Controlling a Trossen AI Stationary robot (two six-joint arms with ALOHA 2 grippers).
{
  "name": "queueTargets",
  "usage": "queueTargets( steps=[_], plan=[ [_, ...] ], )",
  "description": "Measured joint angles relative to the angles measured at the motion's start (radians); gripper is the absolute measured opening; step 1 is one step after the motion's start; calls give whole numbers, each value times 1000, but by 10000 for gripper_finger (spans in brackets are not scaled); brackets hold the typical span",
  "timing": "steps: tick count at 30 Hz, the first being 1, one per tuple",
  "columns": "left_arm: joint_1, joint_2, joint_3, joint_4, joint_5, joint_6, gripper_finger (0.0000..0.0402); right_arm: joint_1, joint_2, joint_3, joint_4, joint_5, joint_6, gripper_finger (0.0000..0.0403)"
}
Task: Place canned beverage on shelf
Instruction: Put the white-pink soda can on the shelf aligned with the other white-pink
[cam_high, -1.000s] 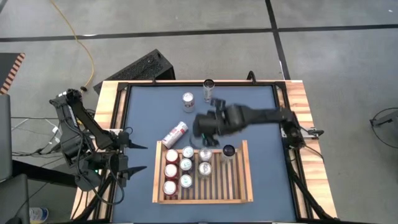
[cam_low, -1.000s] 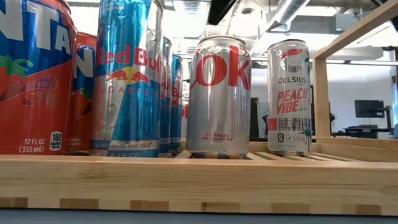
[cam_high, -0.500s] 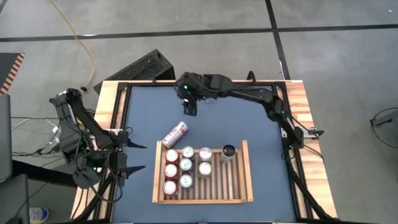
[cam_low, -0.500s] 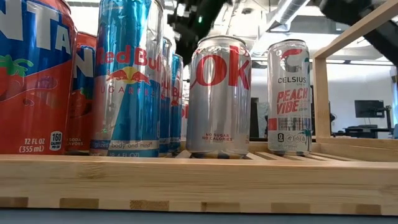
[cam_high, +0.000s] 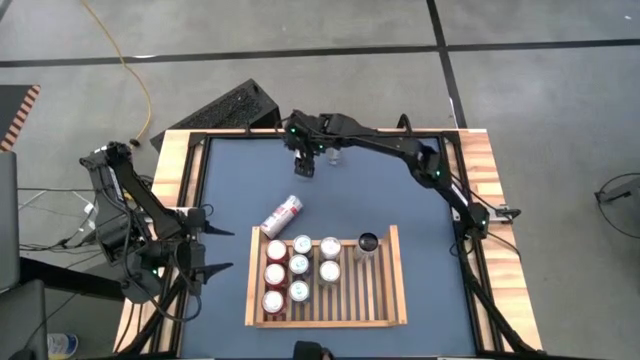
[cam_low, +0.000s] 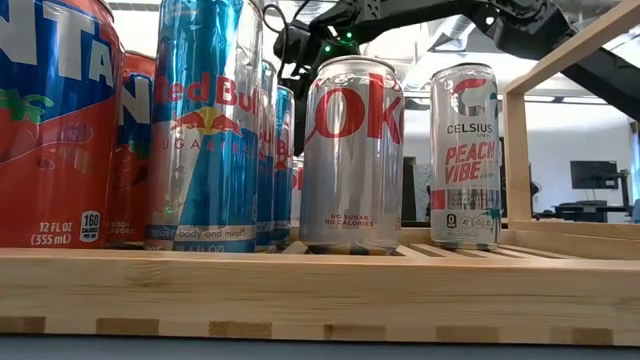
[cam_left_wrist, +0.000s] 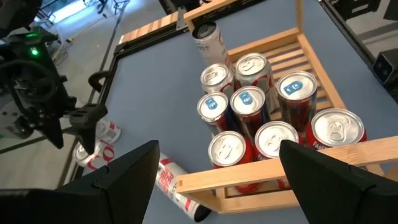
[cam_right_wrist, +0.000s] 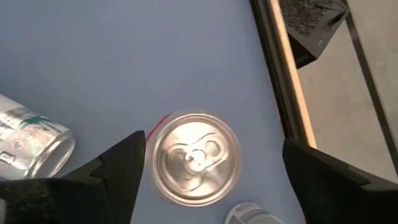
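The shelf (cam_high: 390, 290), a light-wood slatted tray, holds several upright cans (cam_high: 300, 268), among them a Celsius can (cam_low: 465, 155) at its far right. A silver-topped can (cam_right_wrist: 194, 158) stands upright on the blue table near the far edge. My right gripper (cam_right_wrist: 211, 146) hangs open over it, pointing down, with a finger on either side and a gap showing. A red-and-white can (cam_high: 282, 215) lies on its side between that can and the shelf. My left gripper (cam_high: 220, 252) waits open at the table's left edge.
A silver can (cam_right_wrist: 31, 140) lies beside the upright one, and another can top (cam_right_wrist: 249, 214) shows close by. The table's wooden far rail (cam_right_wrist: 280, 74) runs just beyond. The shelf's right half (cam_high: 375, 295) is mostly bare slats.
My right gripper has swung from above the shelf's far edge toward the table's far edge and left. It now hangs over the upright can there. The cans in the shelf have stayed put.
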Motion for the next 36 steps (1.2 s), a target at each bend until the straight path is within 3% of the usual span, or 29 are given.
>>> queueTargets(
  steps=[6, 10, 29, 36],
  plan=[
    [0, 0, 0, -15, -7, -9, 320, -4, 0, 0, 2, -7, 0, 353],
    [0, 0, 0, -14, -9, -10, 320, -12, -2, -9, 19, -70, 0, 352],
    [0, 1, 0, -14, -9, -14, 320, -21, 77, -15, 30, -54, 15, 351],
    [0, 1, 0, -23, -13, -15, 320, -19, 74, -14, 2, -43, 19, 304]
  ],
)
